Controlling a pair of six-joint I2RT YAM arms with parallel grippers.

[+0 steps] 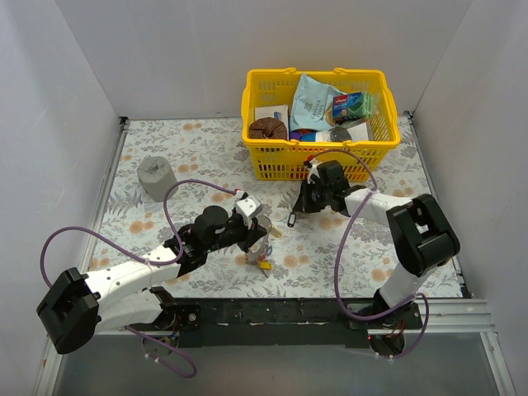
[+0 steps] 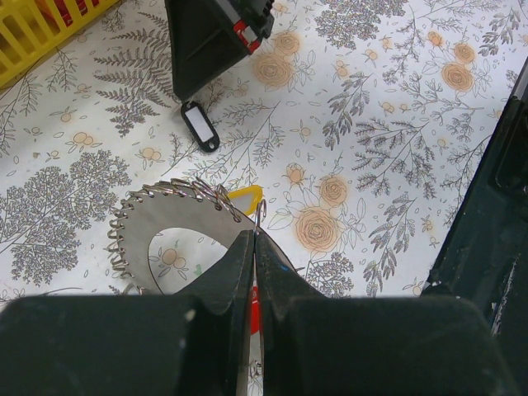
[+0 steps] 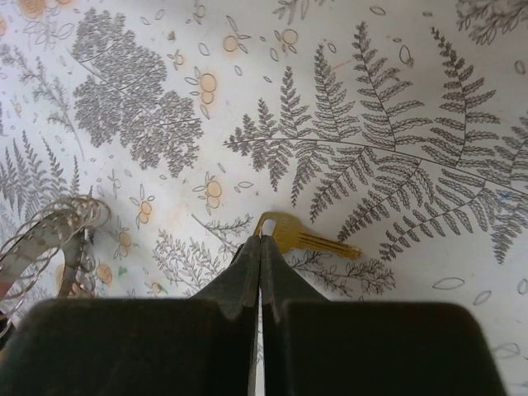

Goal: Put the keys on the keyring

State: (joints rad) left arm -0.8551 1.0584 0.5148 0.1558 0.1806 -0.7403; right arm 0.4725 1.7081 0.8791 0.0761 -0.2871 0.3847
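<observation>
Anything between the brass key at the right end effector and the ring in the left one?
Only a black key tag, hanging from the right end effector with the key. Nothing upright shows there.

Left arm (image 1: 124, 285) and right arm (image 1: 404, 247): white links with chunky black joints, each trailed by a looping purple cable (image 1: 337, 264). Black base rail (image 1: 272, 313). Matte black, wedge-shaped fingers (image 2: 235, 268).
</observation>
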